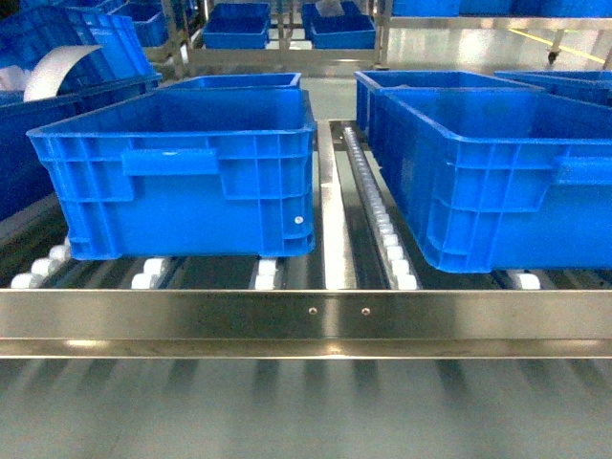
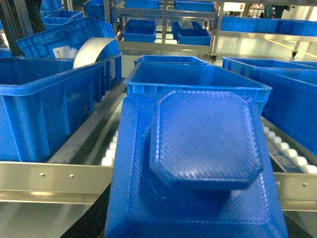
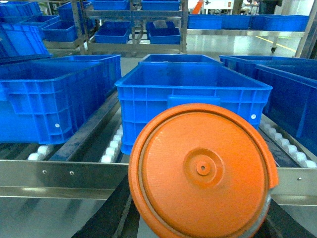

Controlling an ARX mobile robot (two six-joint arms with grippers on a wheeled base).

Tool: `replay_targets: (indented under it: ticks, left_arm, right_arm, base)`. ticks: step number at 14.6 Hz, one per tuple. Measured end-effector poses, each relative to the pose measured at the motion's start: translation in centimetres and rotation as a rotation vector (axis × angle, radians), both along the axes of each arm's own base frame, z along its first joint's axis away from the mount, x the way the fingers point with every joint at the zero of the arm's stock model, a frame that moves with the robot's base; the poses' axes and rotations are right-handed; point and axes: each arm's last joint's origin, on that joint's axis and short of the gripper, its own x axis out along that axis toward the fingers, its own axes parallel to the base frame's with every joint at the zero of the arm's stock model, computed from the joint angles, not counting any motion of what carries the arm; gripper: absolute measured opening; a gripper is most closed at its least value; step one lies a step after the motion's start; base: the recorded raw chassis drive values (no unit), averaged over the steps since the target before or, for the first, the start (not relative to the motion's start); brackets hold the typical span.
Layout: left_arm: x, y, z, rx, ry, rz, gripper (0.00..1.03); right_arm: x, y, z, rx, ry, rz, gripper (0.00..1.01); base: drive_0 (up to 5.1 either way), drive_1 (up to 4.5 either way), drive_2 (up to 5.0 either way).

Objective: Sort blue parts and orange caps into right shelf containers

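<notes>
A textured blue part (image 2: 205,139), a flat plate with a raised octagonal block, fills the left wrist view. My left gripper (image 2: 195,220) is shut on it, and the part hides its fingers. A round orange cap (image 3: 200,171) stands upright in my right gripper (image 3: 198,223), whose dark fingers (image 3: 106,213) show on either side. Both pieces hang just in front of the shelf's steel front rail (image 1: 306,316). On the rollers stand two blue containers, one to the left (image 1: 182,182) and one to the right (image 1: 497,182). Neither gripper shows in the head view.
A roller track (image 1: 373,206) runs between the two crates. More blue crates stand behind and to both sides. One at the far left holds a white curved sheet (image 1: 57,72). Further racks with small blue bins (image 1: 236,27) line the back.
</notes>
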Motion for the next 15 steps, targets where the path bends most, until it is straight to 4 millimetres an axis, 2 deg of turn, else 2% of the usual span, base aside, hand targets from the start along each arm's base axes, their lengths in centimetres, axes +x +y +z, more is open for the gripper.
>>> replay_targets:
  ticks: [12,15]
  left_arm:
    - [0.00,0.00,0.01,0.000,-0.001,0.000,0.42]
    - [0.00,0.00,0.03,0.000,-0.003,0.001,0.42]
  right_arm:
    - [0.00,0.00,0.01,0.000,-0.002,-0.001,0.43]
    - [0.00,0.00,0.03,0.000,-0.003,-0.001,0.43]
  base:
    - [0.0,0.00,0.0]
    - [0.0,4.14,-4.1]
